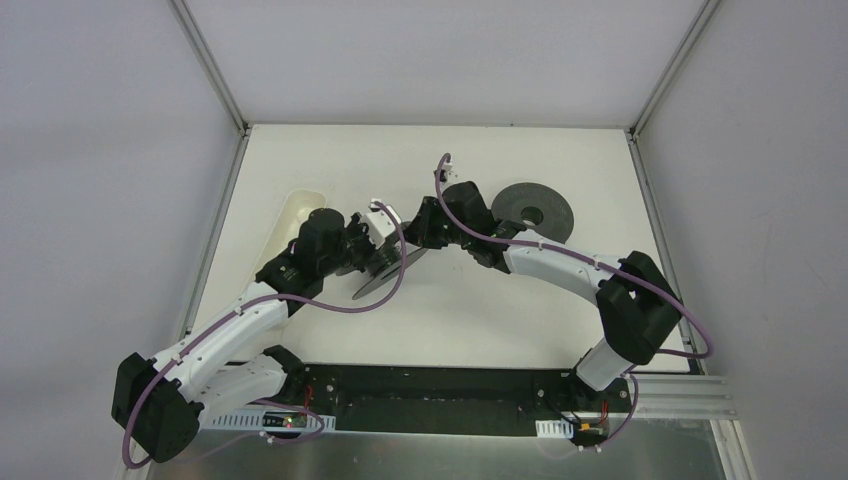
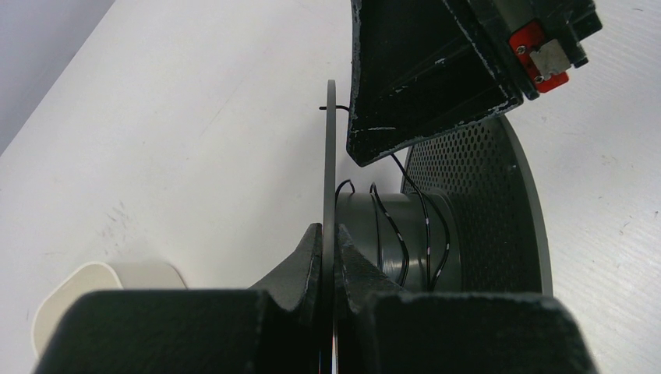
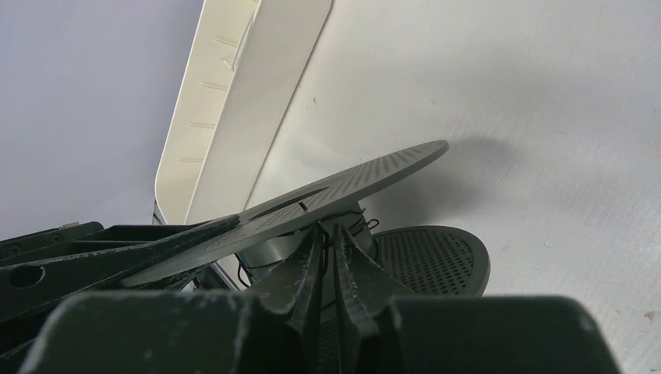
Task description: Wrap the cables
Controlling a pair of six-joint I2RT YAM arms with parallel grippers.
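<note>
Clamping the thin rim of one flange, the left gripper (image 2: 331,261) had its jaws closed onto the spool (image 2: 475,202), and the plate stood edge-on between its two fingers with no gap showing. Just past those jaws sat the grey hub, and beyond the hub the second, perforated flange. The cables (image 2: 427,241) lay in a few loose black strands around that hub, crossing one another rather than sitting in tidy turns. A short end poked out through the gripped flange on its far side. One strand rose from the hub toward the tip of the other arm's fingers.

The right gripper (image 3: 328,261) reached in between the two flanges from the opposite side, its fingertips close to the hub. Its jaws stood only a narrow slit apart. Whether the fine wire was pinched in that slit could not be made out. Above its fingers the upper flange tilted across the wrist view, with the lower flange beneath and to one side.

Farther out, beyond the left jaws, a white tray (image 3: 234,101) lay on the table (image 1: 480,320). Behind the right jaws, beside that arm's wrist, a second dark reel (image 1: 533,210) lay flat on the tabletop, apart from the held spool.
</note>
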